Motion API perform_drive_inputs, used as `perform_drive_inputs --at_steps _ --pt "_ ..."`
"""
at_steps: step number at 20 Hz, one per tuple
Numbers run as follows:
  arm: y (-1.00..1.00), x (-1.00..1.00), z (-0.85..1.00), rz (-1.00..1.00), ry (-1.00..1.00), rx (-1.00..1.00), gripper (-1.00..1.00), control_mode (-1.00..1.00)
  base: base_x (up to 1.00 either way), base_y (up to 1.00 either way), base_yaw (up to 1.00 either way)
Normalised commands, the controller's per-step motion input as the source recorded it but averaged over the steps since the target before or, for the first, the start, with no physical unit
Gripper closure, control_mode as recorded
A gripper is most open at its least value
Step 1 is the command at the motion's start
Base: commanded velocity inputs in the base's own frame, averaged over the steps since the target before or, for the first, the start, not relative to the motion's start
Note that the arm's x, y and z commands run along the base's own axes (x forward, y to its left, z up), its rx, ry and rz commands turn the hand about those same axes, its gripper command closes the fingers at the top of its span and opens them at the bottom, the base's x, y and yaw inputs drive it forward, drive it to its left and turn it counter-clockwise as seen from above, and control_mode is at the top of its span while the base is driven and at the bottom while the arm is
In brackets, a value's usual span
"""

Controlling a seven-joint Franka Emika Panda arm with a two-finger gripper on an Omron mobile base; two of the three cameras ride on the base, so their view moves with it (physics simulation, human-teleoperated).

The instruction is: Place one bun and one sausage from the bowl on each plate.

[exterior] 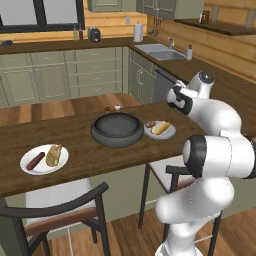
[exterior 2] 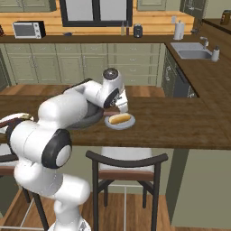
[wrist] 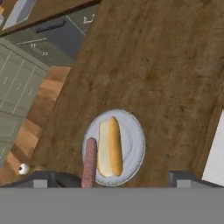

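Both plates loaded; task judged complete.
Left plate [exterior: 27, 167] held sausage and bun; bowl [exterior: 117, 129] sat mid-bench, apparently empty; right plate [exterior: 170, 132] held sausage and bun. Claw [wrist: 111, 175] hovered above it, wide, gripping nothing.

Brightness: even, moderate, warm across all three views.
Shadows: soft and faint; a dim patch under the bowl [exterior: 117, 129] and beneath the plates on the desk [exterior: 75, 135].
Glare: mild sheen on the white arm [exterior: 220, 150]; none on the wood.
Sharpness: rendered, slightly soft and pixelated; distant cabinets blurry.
Edges: no clear distortion.
Hand view: wood grain smeared, plate [wrist: 133, 144] edges jagged.
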Motion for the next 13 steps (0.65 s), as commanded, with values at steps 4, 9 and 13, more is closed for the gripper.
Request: perform_drive_inputs --at_steps 4,9,13 --pt "0.09 -1.0 0.62 0.01 -0.44 -0.15 -1.0 -1.0 0.0 0.0 0.0" --pt "0.43 -1.0 0.96 0.0 -0.59 -0.21 -1.0 -1.0 0.0 0.0 0.0" --pt "0.18 -0.95 0.98 0.0 -0.72 -0.16 -1.0 -1.0 0.0 0.0 0.0"
